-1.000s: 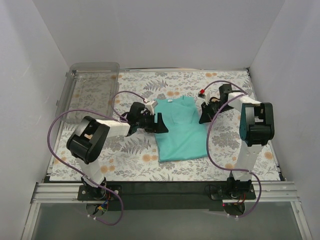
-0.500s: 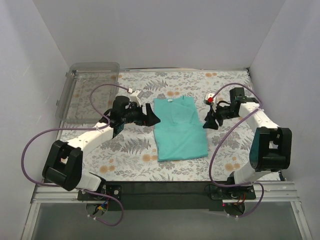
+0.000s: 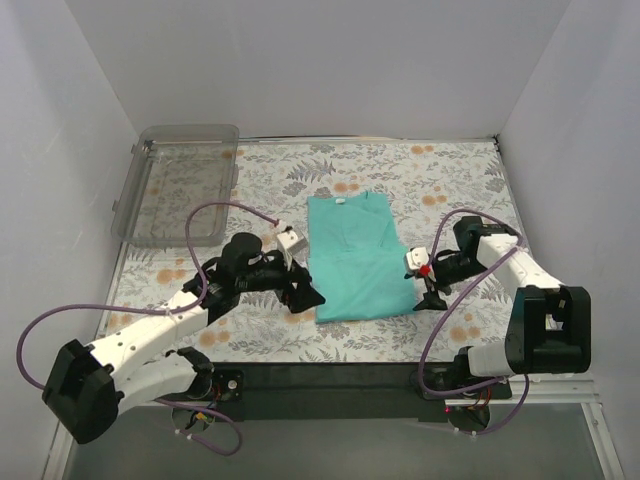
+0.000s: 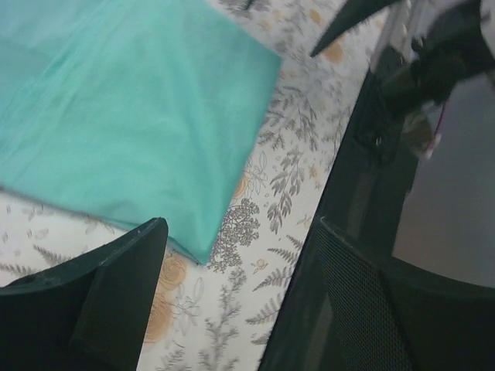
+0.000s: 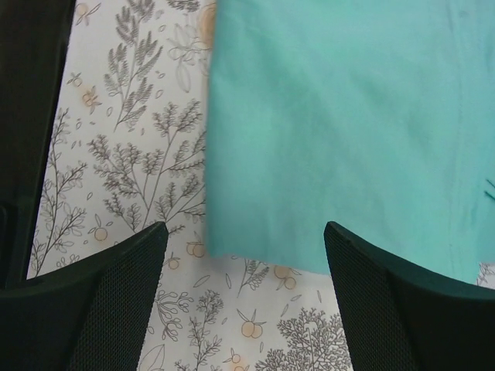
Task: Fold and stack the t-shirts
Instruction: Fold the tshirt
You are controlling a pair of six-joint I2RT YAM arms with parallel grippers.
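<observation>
A plain teal t-shirt (image 3: 355, 255) lies flat on the floral cloth, folded into a long strip with the collar at the far end. My left gripper (image 3: 305, 293) hovers open at the shirt's near left corner. In the left wrist view that corner of the t-shirt (image 4: 131, 116) lies between the spread fingers (image 4: 85, 301), with nothing held. My right gripper (image 3: 428, 285) stands open at the near right corner. The right wrist view shows the t-shirt (image 5: 348, 116) hem edge just ahead of the gripper (image 5: 244, 239).
A clear plastic bin (image 3: 180, 180) stands at the back left. The floral tablecloth (image 3: 450, 180) covers the table up to white walls on three sides. A black strip (image 3: 330, 375) runs along the near edge by the arm bases.
Both arms have swung from beside the shirt's middle down to its near corners. The right gripper has gone from shut to open; the shirt lies much as before.
</observation>
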